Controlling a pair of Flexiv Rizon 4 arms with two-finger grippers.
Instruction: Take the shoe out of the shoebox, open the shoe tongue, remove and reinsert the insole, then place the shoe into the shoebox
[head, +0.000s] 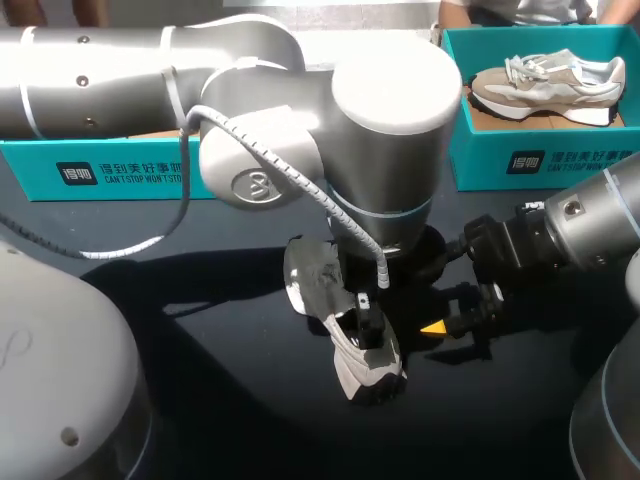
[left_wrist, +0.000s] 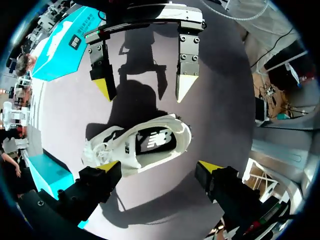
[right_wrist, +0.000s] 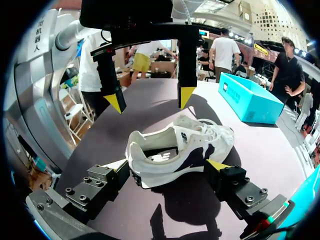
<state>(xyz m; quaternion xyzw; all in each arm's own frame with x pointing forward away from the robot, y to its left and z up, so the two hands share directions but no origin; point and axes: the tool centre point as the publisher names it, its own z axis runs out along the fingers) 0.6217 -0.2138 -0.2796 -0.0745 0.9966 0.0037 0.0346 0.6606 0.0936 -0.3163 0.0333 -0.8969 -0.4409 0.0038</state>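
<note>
A white and grey shoe (head: 362, 362) lies on its sole on the dark table, with a dark insole (left_wrist: 156, 142) showing inside its opening. My left gripper (left_wrist: 158, 167) hangs over it, open, one yellow tip on each side of the shoe's near side and neither touching it. My right gripper (right_wrist: 169, 166) is low at the shoe's (right_wrist: 176, 150) side, open, with the heel close to one finger and the forefoot near the other. In the head view the right gripper (head: 447, 325) sits just right of the shoe, and the left arm's wrist hides most of the left gripper.
A teal shoebox (head: 600, 165) at the back right holds a second beige shoe (head: 548, 82). Another teal box (head: 100, 165) stands at the back left, partly behind my left arm. Bare table lies in front of the shoe.
</note>
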